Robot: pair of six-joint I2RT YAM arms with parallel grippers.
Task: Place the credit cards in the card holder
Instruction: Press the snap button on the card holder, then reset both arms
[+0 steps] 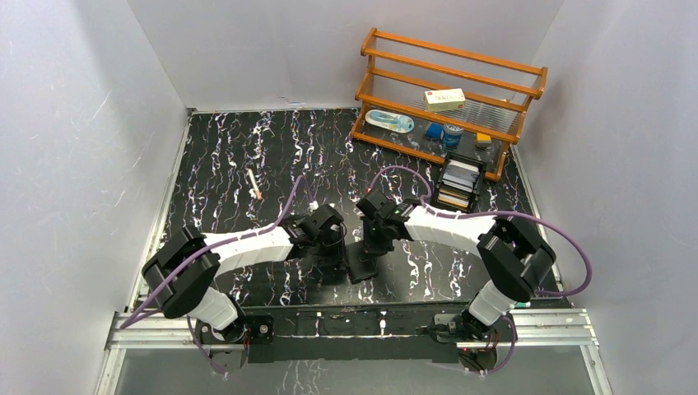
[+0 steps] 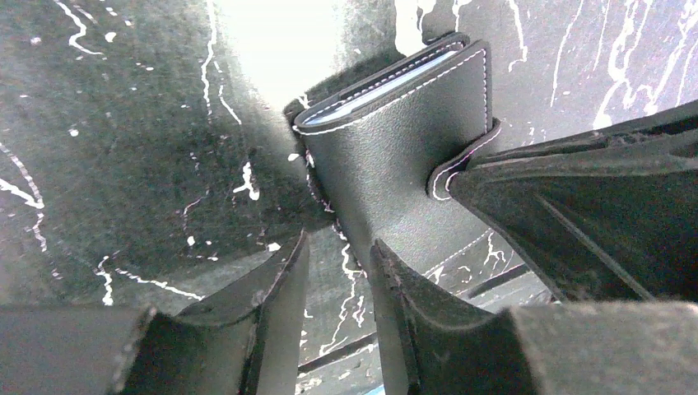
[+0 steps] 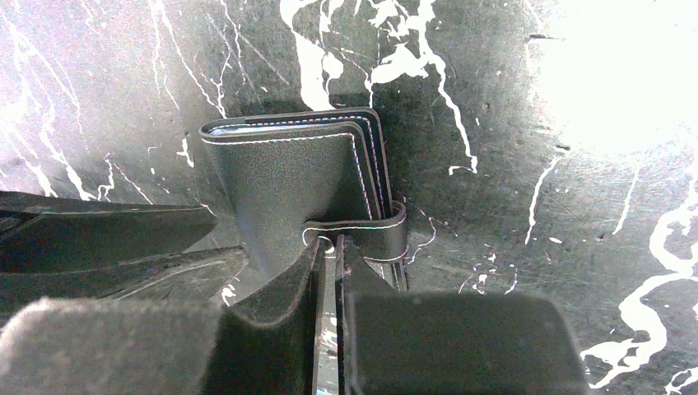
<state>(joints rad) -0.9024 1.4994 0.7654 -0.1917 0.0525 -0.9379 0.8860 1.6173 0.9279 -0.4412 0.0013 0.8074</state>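
Note:
The card holder (image 1: 362,265) is a black folded wallet with white stitching, lying flat on the marbled table between both arms. In the left wrist view the card holder (image 2: 395,140) shows a silvery-blue inner edge along its top. My right gripper (image 3: 329,243) is pinched almost closed on the snap tab (image 3: 380,236) that wraps over the card holder (image 3: 288,177). My left gripper (image 2: 337,255) stands open, its right fingertip against the wallet's lower face and bare table in the gap. The credit cards (image 1: 459,179), white and tan, sit stacked in a black open box.
At the back right stands a wooden rack (image 1: 449,90) with a white box, a pale dish and blue items. The black box (image 1: 444,200) sits just in front of it. A pencil (image 1: 254,184) lies at the left middle. White walls enclose three sides.

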